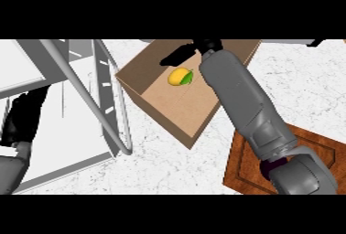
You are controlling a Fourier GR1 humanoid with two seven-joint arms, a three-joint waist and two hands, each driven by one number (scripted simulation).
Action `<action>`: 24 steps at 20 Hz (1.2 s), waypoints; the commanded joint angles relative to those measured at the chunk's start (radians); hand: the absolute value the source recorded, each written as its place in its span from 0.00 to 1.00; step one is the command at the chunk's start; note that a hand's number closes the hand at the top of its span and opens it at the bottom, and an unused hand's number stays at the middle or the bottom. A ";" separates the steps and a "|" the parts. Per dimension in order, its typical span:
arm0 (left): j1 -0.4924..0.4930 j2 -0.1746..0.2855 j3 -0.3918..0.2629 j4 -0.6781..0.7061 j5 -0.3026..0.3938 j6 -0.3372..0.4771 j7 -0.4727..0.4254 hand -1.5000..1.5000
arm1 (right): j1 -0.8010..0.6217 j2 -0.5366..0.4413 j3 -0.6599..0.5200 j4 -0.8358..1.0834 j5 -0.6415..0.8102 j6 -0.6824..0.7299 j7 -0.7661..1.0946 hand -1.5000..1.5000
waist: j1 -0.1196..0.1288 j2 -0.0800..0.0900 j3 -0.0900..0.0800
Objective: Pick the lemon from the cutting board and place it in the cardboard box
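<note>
A single camera sat at the robot's head and looked steeply down at the counter (297,91). The view was unmirrored, so the right forearm (243,105) rose from the lower edge on the view's right and the left forearm (10,169) showed at the lower left corner. The camera stood near: the cardboard box (182,109) filled the upper middle, the cutting board (243,173) was cut off at the lower right, and the box's walls ran slantwise across the frame.
</note>
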 commanded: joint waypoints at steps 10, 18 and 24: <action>0.064 0.007 -0.003 0.061 -0.050 0.029 0.010 0.50 | 0.001 -0.167 -0.214 0.014 -0.206 0.117 -0.175 0.00 | -0.049 -0.009 -0.030; 0.116 0.019 0.020 0.065 -0.019 0.012 -0.036 0.50 | 0.103 -0.424 -0.264 0.061 -0.235 0.287 -0.232 0.00 | -0.058 -0.008 -0.030; 0.118 0.025 0.029 0.065 -0.023 0.013 -0.048 0.50 | 0.164 -0.543 -0.264 0.076 -0.234 0.413 -0.310 0.00 | -0.059 -0.010 -0.029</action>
